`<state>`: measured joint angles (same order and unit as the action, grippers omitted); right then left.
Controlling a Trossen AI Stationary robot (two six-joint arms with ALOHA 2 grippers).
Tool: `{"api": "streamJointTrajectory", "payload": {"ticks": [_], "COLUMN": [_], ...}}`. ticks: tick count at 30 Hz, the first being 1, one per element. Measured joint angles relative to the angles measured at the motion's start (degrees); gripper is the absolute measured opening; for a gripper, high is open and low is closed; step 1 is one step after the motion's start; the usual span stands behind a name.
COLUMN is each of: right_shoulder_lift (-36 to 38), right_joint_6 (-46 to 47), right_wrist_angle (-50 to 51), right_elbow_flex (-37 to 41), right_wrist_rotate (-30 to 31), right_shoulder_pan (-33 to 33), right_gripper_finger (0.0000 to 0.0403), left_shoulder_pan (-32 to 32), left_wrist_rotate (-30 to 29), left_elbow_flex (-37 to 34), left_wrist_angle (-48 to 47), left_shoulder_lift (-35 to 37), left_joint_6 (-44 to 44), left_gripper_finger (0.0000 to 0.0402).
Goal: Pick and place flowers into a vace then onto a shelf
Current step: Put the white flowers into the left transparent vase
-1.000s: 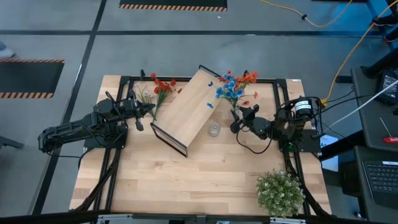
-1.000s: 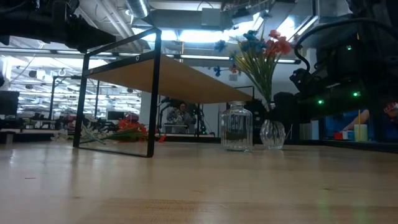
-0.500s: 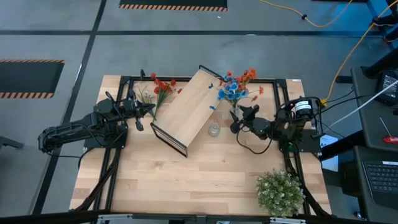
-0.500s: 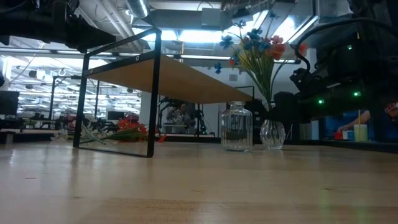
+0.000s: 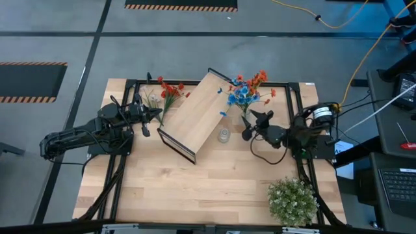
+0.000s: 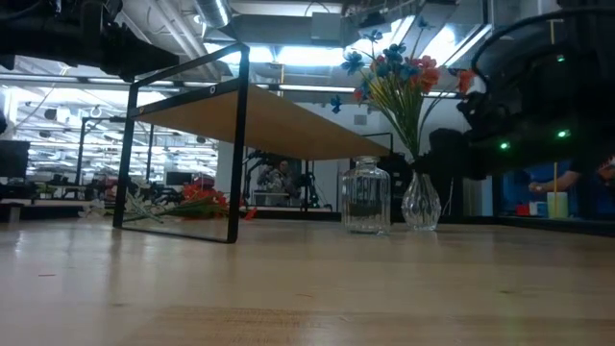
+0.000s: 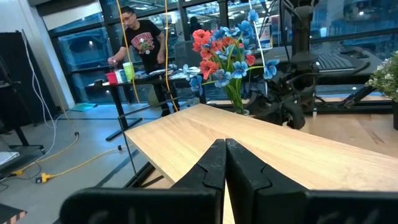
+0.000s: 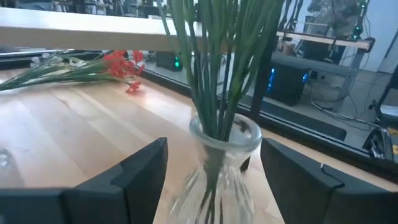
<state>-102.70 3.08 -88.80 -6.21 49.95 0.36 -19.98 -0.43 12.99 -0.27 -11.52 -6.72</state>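
Right gripper (image 8: 212, 180) jaws apart, vase (image 8: 219, 163) of flowers (image 5: 246, 90) between them; off-centre closing could tip it; left gripper (image 7: 225, 163) jaws together, idle.

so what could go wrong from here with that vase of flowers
1. The right gripper is open with a finger on each side of the narrow glass vase; an off-centre close could tip it, since the flowers look top-heavy.
2. A glass jar stands close beside the vase and could get bumped.
3. The shelf sits high, so lifting might catch its edge.
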Motion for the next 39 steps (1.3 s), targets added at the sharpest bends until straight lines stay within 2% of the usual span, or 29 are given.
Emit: {"api": "streamJointTrajectory", "payload": {"ticks": [6,9,18,21,24,36,39], "right_shoulder_lift": [5.9,8.2,13.9,15.9,18.3,32.6,37.4], "right_joint_6": [4.5,7.3,2.8,0.4,-0.7,0.8,2.8], "right_wrist_angle": [0.7,4.6,6.2,7.3,10.4,54.1,68.0], "right_elbow_flex": [5.3,6.0,4.9,3.0,0.3,-14.1,-18.6], "right_wrist_rotate": [0.6,0.8,1.4,-1.5,-5.7,-6.5,-6.5], "right_shoulder_pan": [2.1,3.9,7.1,7.9,9.1,13.4,13.4], "right_gripper_finger": [0.0259,0.0259,0.0257,0.0238,0.0202,0.0019,0.0007], "left_shoulder_pan": [0.0,0.0,0.0,0.0,0.0,0.0,0.0], "left_wrist_rotate": [0.0,0.0,0.0,0.0,0.0,0.0,0.0], "left_elbow_flex": [0.0,0.0,0.0,0.0,0.0,0.0,0.0], "left_wrist_angle": [0.0,0.0,0.0,0.0,0.0,0.0,0.0], "left_shoulder_lift": [0.0,0.0,0.0,0.0,0.0,0.0,0.0], "left_joint_6": [0.0,0.0,0.0,0.0,0.0,0.0,-0.1], "left_gripper_finger": [0.0004,0.0004,0.0004,0.0004,0.0004,0.0004,0.0004]}}
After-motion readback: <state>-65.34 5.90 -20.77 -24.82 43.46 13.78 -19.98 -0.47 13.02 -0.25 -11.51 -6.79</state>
